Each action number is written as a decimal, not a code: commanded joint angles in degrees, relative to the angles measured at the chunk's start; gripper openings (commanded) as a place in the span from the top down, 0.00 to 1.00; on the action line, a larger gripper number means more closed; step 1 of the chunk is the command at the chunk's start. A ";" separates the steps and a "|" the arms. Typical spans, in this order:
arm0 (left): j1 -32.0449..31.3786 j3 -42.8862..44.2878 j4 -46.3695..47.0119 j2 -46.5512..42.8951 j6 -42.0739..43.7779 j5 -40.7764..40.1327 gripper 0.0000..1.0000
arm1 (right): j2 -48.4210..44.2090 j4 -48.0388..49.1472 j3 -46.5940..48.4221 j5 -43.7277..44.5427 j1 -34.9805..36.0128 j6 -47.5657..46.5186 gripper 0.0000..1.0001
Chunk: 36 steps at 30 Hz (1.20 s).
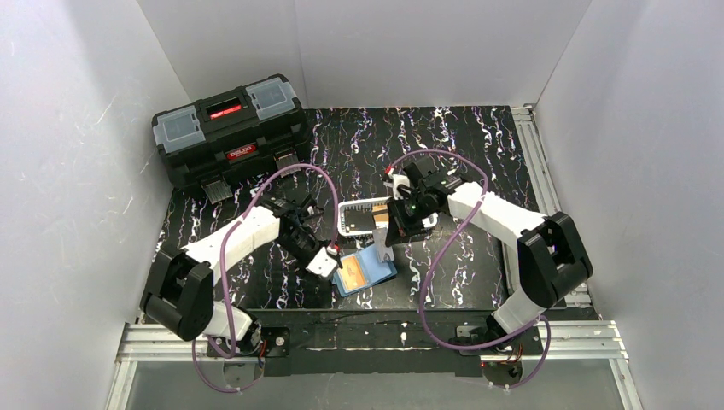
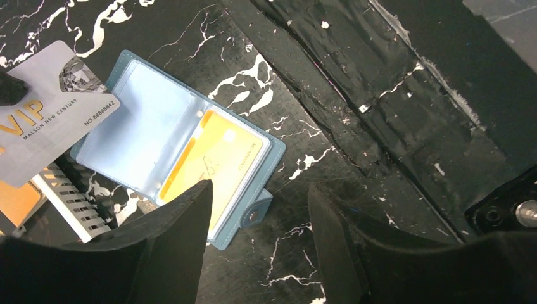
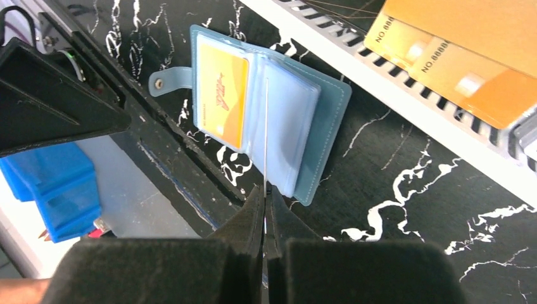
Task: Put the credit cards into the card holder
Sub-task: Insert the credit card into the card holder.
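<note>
The teal-blue card holder lies open on the table in front of the basket. It also shows in the left wrist view and the right wrist view. An orange credit card sits in its sleeve. My right gripper is shut on the pale VIP card, seen edge-on, held over the holder's open sleeves. My left gripper is open and empty, low beside the holder's snap tab. No black card is in view.
A white mesh basket stands just behind the holder, with more orange cards in it. A black toolbox stands at the back left. A metal rail runs along the table's right edge.
</note>
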 commanded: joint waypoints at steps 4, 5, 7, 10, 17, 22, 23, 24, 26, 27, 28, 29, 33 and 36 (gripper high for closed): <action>-1.70 -1.30 2.82 2.68 4.85 -0.44 0.47 | -4.44 0.90 -3.13 3.81 -1.82 0.28 0.99; -1.85 -1.21 3.11 2.94 4.89 -0.46 0.47 | -4.67 0.91 -3.40 3.88 -2.04 0.29 0.99; -2.07 -1.19 3.26 3.48 5.87 -0.92 0.47 | -4.90 1.00 -3.84 3.74 -2.33 0.29 0.99; -2.25 -1.18 3.30 3.88 6.59 -1.40 0.47 | -4.93 1.43 -4.25 3.16 -2.53 0.29 0.99; -2.65 -2.33 4.07 3.66 7.62 -2.61 0.49 | -4.10 2.72 -4.64 1.35 -2.53 0.58 0.99; -2.83 -3.93 5.56 3.09 8.12 -3.57 0.51 | -3.80 3.88 -5.64 0.76 -2.53 1.08 0.99; -2.86 -4.30 6.22 2.81 8.00 -3.66 0.51 | -3.75 3.98 -5.88 0.74 -2.57 1.15 0.99; -2.87 -4.53 6.67 2.62 8.05 -3.73 0.50 | -3.66 4.11 -6.05 0.80 -2.53 1.16 0.99; -2.87 -4.59 7.04 2.60 7.98 -3.88 0.51 | -3.61 4.34 -6.43 1.07 -2.53 1.17 0.99; -2.87 -4.58 7.01 2.62 7.94 -3.94 0.52 | -3.61 4.45 -6.63 1.23 -2.49 1.17 0.99; -2.85 -4.53 7.09 2.65 7.96 -4.04 0.52 | -3.68 4.61 -6.84 1.26 -2.46 1.21 0.99; -2.83 -4.56 7.11 2.52 7.87 -4.06 0.53 | -3.77 4.75 -6.97 1.20 -2.52 1.25 0.99; -2.96 -4.83 7.13 2.27 7.80 -4.30 0.57 | -3.83 5.45 -7.47 0.79 -2.44 1.56 0.99; -3.13 -5.13 7.41 2.16 7.86 -4.78 0.60 | -3.79 6.01 -7.95 0.12 -2.44 1.73 0.99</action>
